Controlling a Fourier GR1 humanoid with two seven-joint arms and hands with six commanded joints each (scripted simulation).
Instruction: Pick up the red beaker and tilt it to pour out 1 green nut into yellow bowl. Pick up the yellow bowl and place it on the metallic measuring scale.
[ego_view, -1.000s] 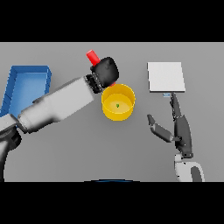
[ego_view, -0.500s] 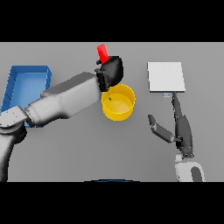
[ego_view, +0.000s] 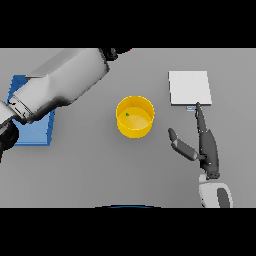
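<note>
My left arm reaches up across the grey bench toward the far edge of the view. Only a dark bit of my left hand shows at the top, so I cannot tell how its fingers are set. Just beside it a small red sliver peeks in, which may be the red beaker, though too little shows to be sure.

The yellow bowl stands upright near the middle of the bench, with one green nut lying inside it, toward its left side.

My right hand rests low on the right, fingers straight and thumb spread, holding nothing. Its fingertips point at the metallic measuring scale, nearly touching its near edge. The bowl sits apart from the scale, to its left.

A blue tray lies at the left, partly under my left arm.
</note>
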